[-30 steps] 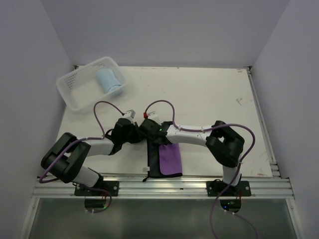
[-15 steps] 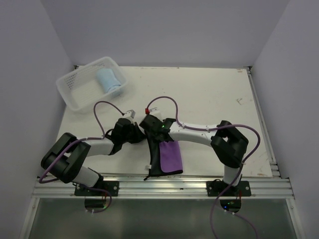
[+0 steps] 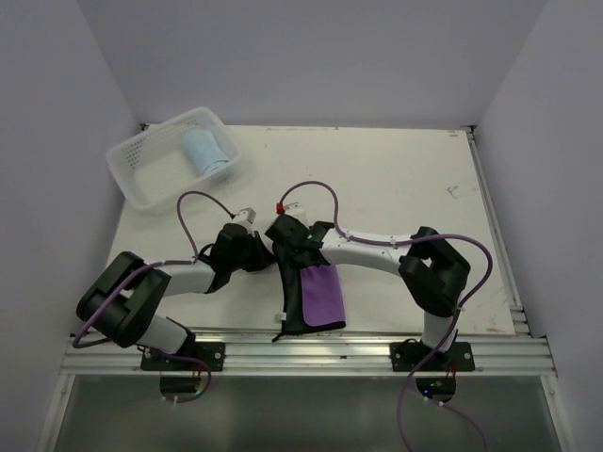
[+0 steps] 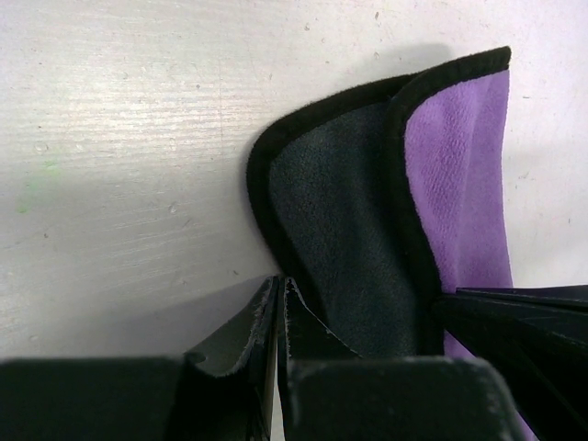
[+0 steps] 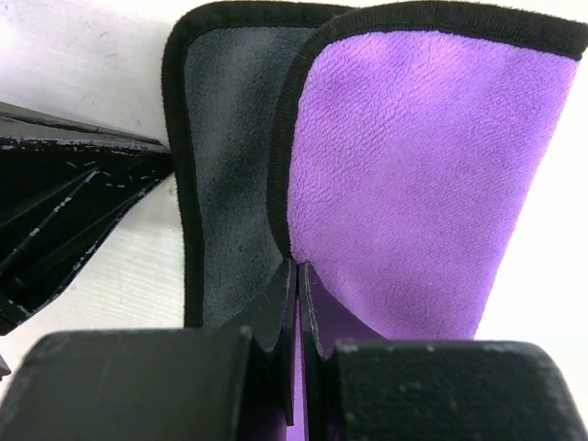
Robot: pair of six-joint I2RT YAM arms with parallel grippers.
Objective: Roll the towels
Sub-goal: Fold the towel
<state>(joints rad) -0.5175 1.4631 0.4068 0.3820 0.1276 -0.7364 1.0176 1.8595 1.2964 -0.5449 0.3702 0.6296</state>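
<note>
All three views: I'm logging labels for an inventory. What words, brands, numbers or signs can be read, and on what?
None can be read in any view.
No print shows on the purple towel, the light blue towel or the white basket.
The white tab and the red tab on the arms' cables are too small to tell whether they carry text.

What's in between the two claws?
A strip of the purple soft cloth, its dark grey face. Both wrist views show it running from the left claw to the right claw, each shut on the cloth.
</note>
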